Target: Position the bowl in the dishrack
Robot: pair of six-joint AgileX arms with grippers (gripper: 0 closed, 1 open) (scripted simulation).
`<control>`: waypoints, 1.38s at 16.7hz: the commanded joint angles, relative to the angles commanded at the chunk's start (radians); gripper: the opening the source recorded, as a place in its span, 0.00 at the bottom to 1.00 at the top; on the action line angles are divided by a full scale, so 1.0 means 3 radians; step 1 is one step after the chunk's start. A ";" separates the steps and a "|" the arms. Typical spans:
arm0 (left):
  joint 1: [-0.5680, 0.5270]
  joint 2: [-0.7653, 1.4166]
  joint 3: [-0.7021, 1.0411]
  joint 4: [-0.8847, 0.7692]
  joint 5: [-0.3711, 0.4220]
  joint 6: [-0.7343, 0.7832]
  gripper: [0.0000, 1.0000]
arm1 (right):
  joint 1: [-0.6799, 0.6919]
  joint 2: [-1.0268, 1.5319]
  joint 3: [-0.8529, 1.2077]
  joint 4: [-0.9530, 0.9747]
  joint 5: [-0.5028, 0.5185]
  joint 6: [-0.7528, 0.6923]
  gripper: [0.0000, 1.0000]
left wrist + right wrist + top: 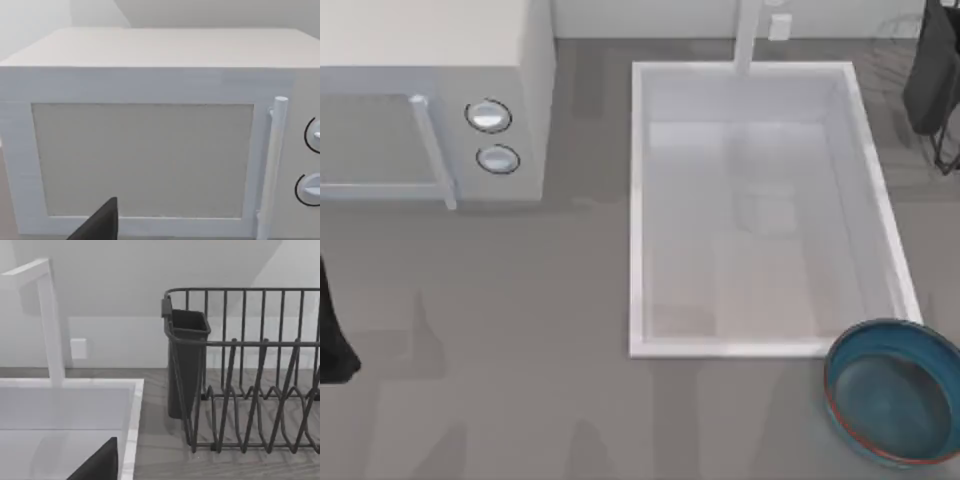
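Down at the top view's lower right, the bowl (895, 392) sits upright on the grey, faintly wood-grained worktop (520, 330): round, glossy teal-blue, with a thin reddish-orange rim line, just beside the near right corner of the sink (638, 200), a large white rectangular basin with smooth flat walls. A slim white faucet (748, 35) rises at the sink's far edge. The dishrack (250, 375) stands at the far right, well apart from the bowl; the right wrist view shows its thin dark wires bent into upright bars and curved loops, with a dark, tapered cup (184, 360) hung on its corner. A boxy white microwave (430, 100) with a rod handle and two round knobs fills the far left. Whether either end effector is spread or pressed together, I cannot tell. The left arm (332, 330) is parked at the left edge.
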 joint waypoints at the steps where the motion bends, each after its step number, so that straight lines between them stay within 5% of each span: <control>1: 0.0000 0.0000 0.0000 0.0000 0.0000 0.0000 1.00 | 0.0000 0.0000 0.0000 0.0000 0.0000 0.0000 1.00; 7: 0.0000 0.0000 0.0000 0.0000 0.0000 0.0000 1.00 | 0.0098 0.0545 0.0518 -0.0529 0.0003 0.0084 1.00; 18: 0.0000 0.0000 0.0000 0.0000 0.0000 0.0000 1.00 | 0.0510 0.3893 0.2779 -0.3220 -0.0039 0.0530 1.00; 23: 0.0000 0.0000 0.0000 0.0000 0.0000 0.0000 1.00 | 0.0617 0.4690 0.3437 -0.3904 -0.0008 0.0643 1.00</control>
